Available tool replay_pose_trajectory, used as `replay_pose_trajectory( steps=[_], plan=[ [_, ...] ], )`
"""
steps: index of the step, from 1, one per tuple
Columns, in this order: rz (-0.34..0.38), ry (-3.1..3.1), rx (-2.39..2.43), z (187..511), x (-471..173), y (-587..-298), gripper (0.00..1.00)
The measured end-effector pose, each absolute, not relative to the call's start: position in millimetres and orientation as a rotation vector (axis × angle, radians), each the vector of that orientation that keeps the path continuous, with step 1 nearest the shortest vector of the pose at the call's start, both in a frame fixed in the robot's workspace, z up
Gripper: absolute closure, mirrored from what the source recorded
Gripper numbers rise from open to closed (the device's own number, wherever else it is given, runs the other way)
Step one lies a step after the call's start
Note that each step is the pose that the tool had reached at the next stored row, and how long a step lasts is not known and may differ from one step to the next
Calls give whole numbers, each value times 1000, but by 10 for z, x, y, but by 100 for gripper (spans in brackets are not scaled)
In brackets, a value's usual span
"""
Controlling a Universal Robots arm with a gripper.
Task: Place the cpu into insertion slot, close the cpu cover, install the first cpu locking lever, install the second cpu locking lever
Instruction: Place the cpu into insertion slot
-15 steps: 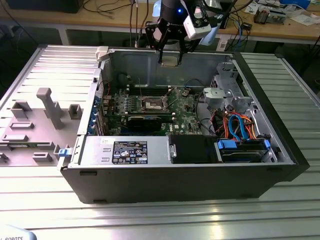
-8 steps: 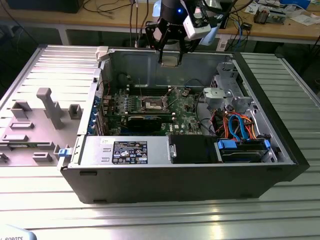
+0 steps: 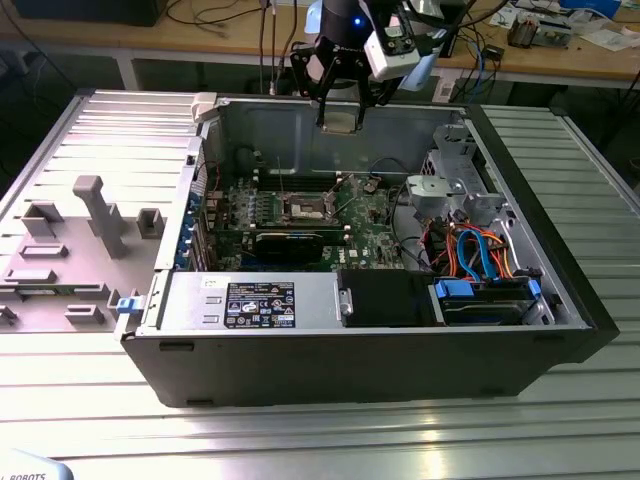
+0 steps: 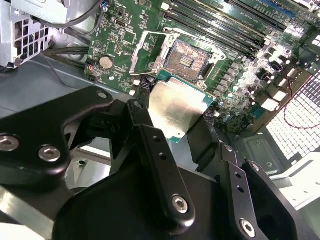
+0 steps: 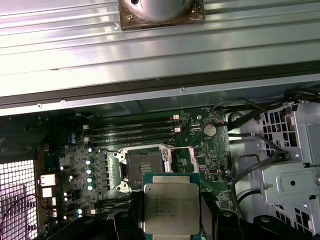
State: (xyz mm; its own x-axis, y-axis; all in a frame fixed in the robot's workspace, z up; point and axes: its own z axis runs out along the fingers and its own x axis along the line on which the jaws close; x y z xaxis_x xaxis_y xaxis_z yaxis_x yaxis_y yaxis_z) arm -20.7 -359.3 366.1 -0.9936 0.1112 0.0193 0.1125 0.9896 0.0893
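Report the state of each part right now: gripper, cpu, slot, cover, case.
gripper: jaws shut on the cpu, held above the motherboard.
cpu: gripped, short of the insertion slot, not seated.
insertion slot: empty, contacts exposed.
cpu cover: swung open beside the slot.
computer case: lying on the table, side open.

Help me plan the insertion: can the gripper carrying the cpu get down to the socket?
Probably yes: the gripper holds the cpu above the socket, which lies uncovered, with nothing between them.
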Motion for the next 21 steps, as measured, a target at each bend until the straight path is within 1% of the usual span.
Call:
replay_pose_trajectory(
  steps=[21],
  plan=[
    [-142, -3117, -242, 3661, -208, -3593, 46]
  ],
)
